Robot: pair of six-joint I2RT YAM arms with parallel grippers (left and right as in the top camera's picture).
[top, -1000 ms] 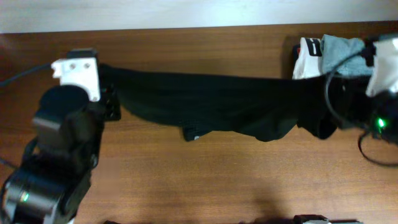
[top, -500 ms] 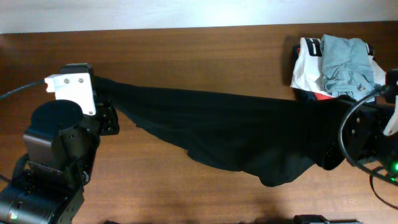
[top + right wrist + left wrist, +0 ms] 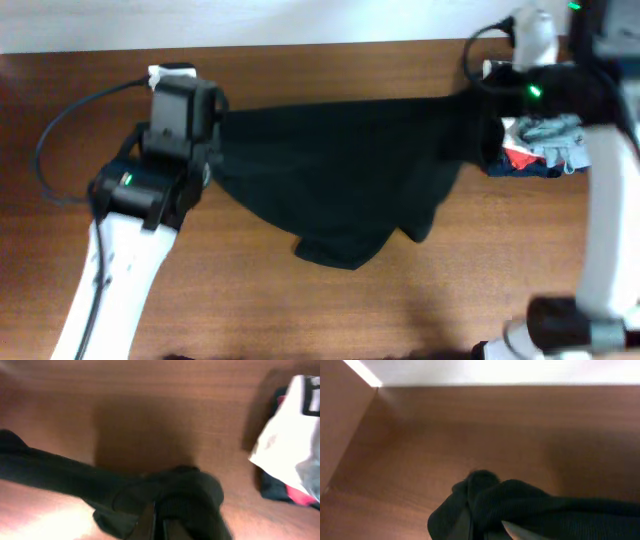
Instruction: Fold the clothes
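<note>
Brown wood-grain tabletop fills the overhead view; a pale wall strip runs along the far edge.

Black top: largest item, spread across the middle of the tabletop between the two arms. Its upper edge runs nearly straight from the left jaws to the right jaws. The rest sags toward the near side in a rough triangle, and the lowest fold is bunched left of centre. From above I cannot tell how much of the cloth rests on the wood.

Left arm: comes in from the near-left corner, wrist at the top's left end, with a black cable looping off to its left. Left wrist view: the left jaws are closed on a gathered knot of the black top. Fabric wraps the tips and trails off to the right, with bare wood beyond.

Right arm: stands along the right edge, wrist at the top's right end near the far edge. Right wrist view: the right jaws are closed on a bunched corner of the black top, and the cloth stretches away to the left.

Garment pile: grey-blue, red and navy pieces, just right of the top's right end and partly under the right arm. The right wrist view shows a white garment in it, lying over dark and red cloth.
</note>
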